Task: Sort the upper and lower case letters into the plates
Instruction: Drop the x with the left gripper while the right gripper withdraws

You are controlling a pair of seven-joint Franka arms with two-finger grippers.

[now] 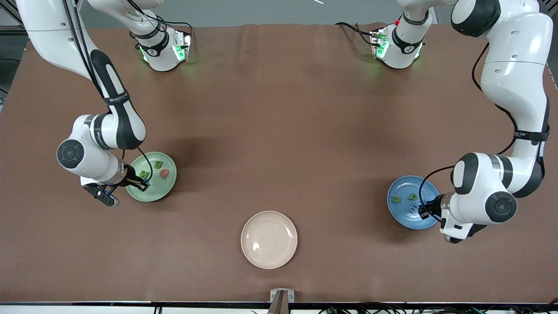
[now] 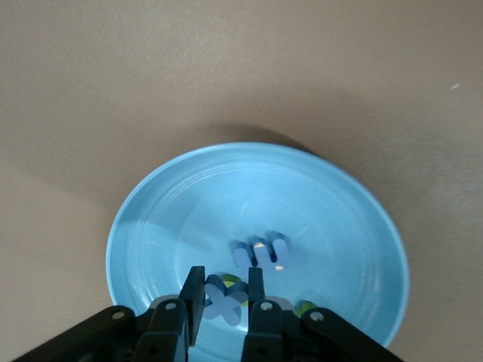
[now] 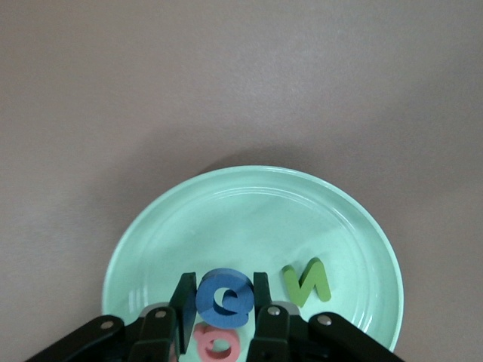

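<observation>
Right now I am holding both arms low over their plates, each gripper clamped on a letter. The right gripper [image 3: 219, 302] is gripping a blue Q [image 3: 223, 299] just above the green plate [image 1: 168, 187]; a green N [image 3: 307, 281] is lying just beside it and a pink letter [image 3: 217, 345] directly under it. The left gripper [image 2: 224, 294] is pinching a blue x [image 2: 224, 301] over the blue plate [image 2: 166, 211], with a blue m [image 2: 260, 252] just ahead of the fingertips. My worry is the crowding: a release from here is likely dropping the Q onto the pink letter and letting it bounce out onto the worktop [image 1: 279, 131], and the x is sitting close enough to knock the m.
</observation>
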